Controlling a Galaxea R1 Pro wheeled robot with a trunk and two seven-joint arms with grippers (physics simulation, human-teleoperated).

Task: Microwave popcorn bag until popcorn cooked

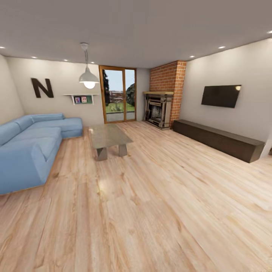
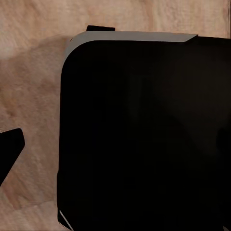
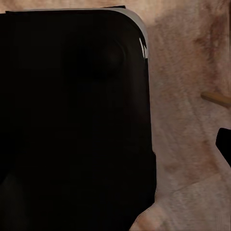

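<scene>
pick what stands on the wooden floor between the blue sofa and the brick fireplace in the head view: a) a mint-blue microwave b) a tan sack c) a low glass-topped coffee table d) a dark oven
c: the low glass-topped coffee table stands on the light wooden plank floor, with the blue corner sofa to one side and the red brick fireplace beyond it on the other.

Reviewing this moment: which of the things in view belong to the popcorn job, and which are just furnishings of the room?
Belonging to the job:
- nothing here; this is a living room, with no kitchen fittings to be seen.

Just standing about:
- blue sofa
- coffee table
- brick fireplace
- wall television
- low dark cabinet
- pendant lamp
- glass door
</scene>
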